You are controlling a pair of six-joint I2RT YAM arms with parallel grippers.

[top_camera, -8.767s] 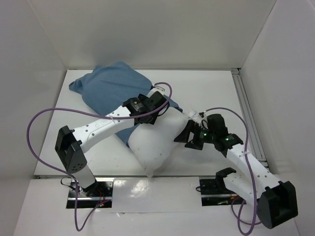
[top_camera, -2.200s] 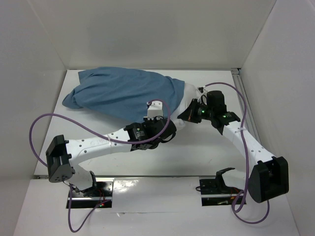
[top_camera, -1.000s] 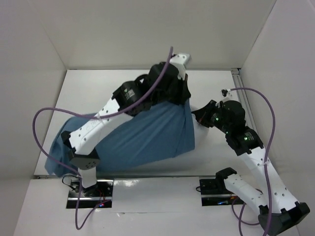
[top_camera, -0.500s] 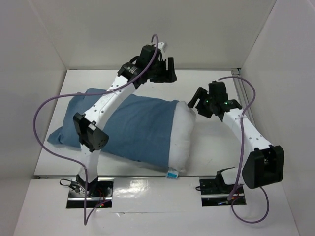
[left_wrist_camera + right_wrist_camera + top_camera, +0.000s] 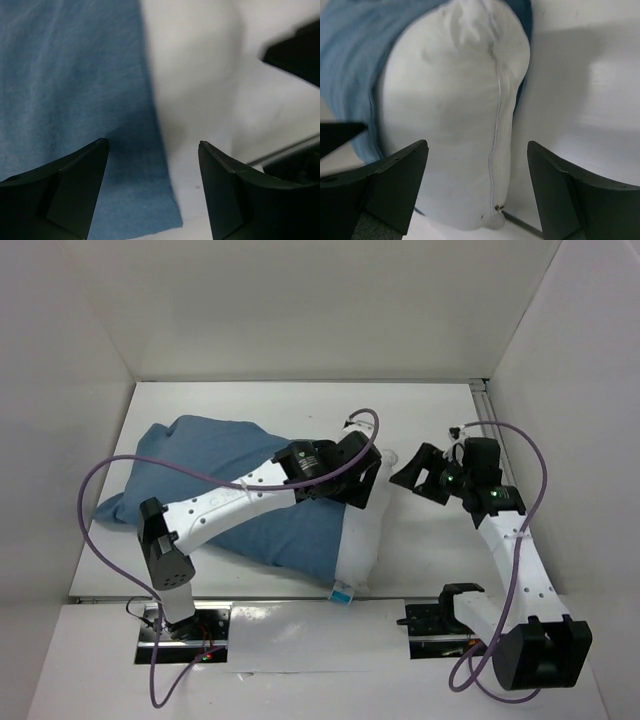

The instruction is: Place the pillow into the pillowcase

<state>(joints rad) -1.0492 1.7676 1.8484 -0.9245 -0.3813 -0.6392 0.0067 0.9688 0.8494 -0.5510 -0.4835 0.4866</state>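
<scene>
We find the pillowcase (image 5: 215,465) lying on the table (image 5: 430,410), left of centre, with its closed end to the left and its mouth to the right. The pillow (image 5: 362,540) sits inside it for most of its length. Only the white right end sticks out of the mouth, reaching toward the near edge of the table. A zip seam (image 5: 495,115) runs along that exposed end. The left gripper (image 5: 152,185) hangs over the mouth hem, where blue cloth meets white, with its jaws spread wide and nothing between them. The right gripper (image 5: 477,190) stands just right of the exposed end, facing it, jaws likewise spread wide and empty.
</scene>
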